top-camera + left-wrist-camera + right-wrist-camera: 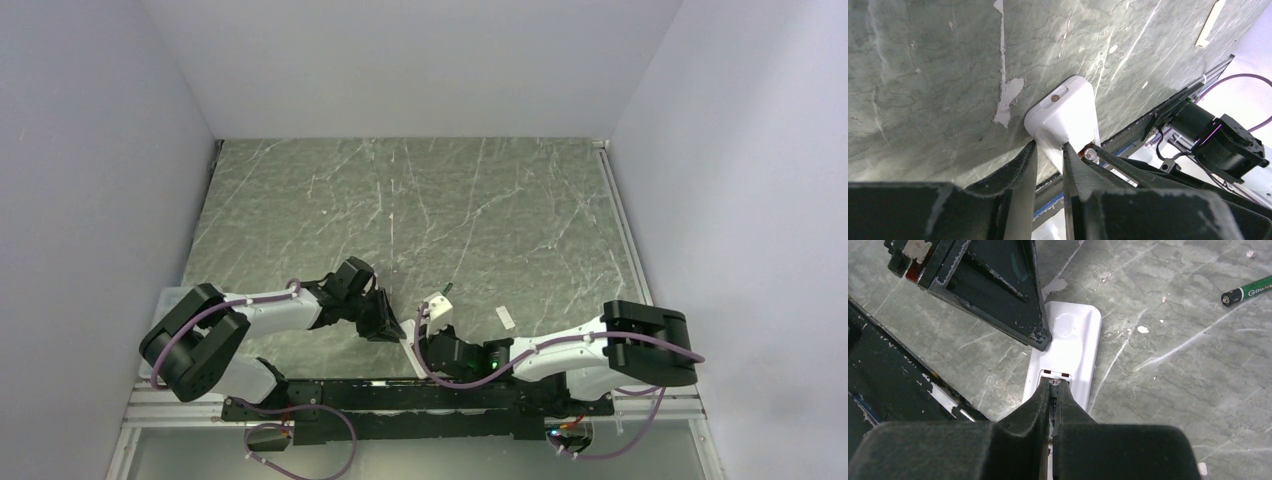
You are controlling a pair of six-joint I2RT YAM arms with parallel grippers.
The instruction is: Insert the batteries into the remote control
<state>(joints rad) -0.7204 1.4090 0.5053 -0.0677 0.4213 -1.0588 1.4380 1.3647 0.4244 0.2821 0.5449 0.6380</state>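
The white remote control (1068, 347) lies back up on the marble table, its battery bay (1057, 374) open. It also shows in the left wrist view (1064, 112) and as a white sliver in the top view (410, 347). My left gripper (1049, 147) is shut on one end of the remote; it also shows in the top view (392, 328). My right gripper (1053, 385) is shut, holding nothing, at the open battery bay; this gripper also shows in the top view (425, 345). A battery (1245, 292), black and green, lies loose on the table.
A small white strip, apparently the battery cover (505, 317), lies on the table right of the grippers and shows in the left wrist view (1210, 22). The black rail of the arm bases (400, 385) runs just near the remote. Grey walls enclose the table.
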